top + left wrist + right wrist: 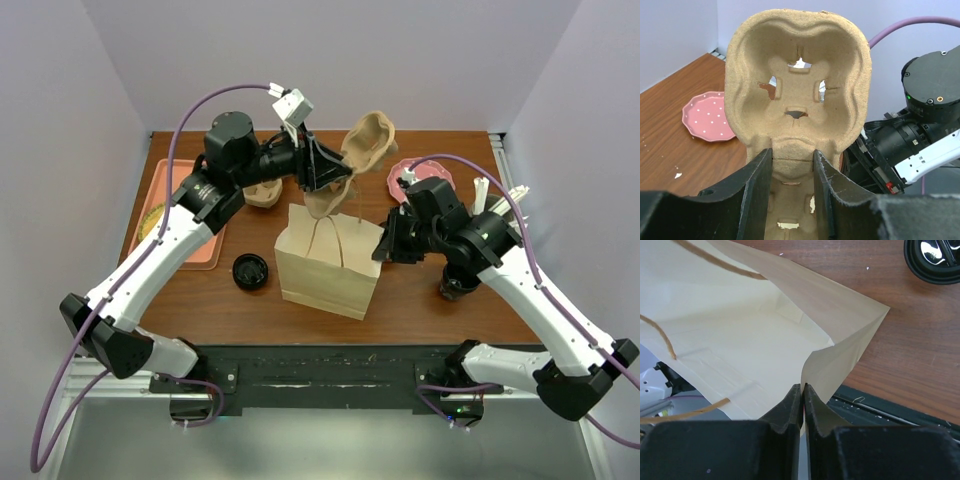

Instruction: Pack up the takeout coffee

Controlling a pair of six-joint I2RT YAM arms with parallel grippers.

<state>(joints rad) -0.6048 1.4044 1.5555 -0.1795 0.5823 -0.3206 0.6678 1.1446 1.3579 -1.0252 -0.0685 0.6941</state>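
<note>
A low round black dish or lid lies on the table left of the paper bag (325, 265); it also shows in the right wrist view (935, 260). My left gripper (335, 185) is shut on the tan pulp cup carrier (365, 145) and holds it tilted above the bag's open top. The carrier fills the left wrist view (797, 75), its narrow middle between my left gripper's fingers (792, 155), and its pockets are empty. My right gripper (383, 247) is shut on the bag's right rim (803, 387). The bag (740, 315) looks empty inside.
A pink dotted plate (420, 178) lies at the back right and shows in the left wrist view (707, 117). An orange tray (165, 215) lies at the left. A tan pulp piece (265, 192) sits behind the bag. A dark round object (455, 288) is partly hidden under my right arm.
</note>
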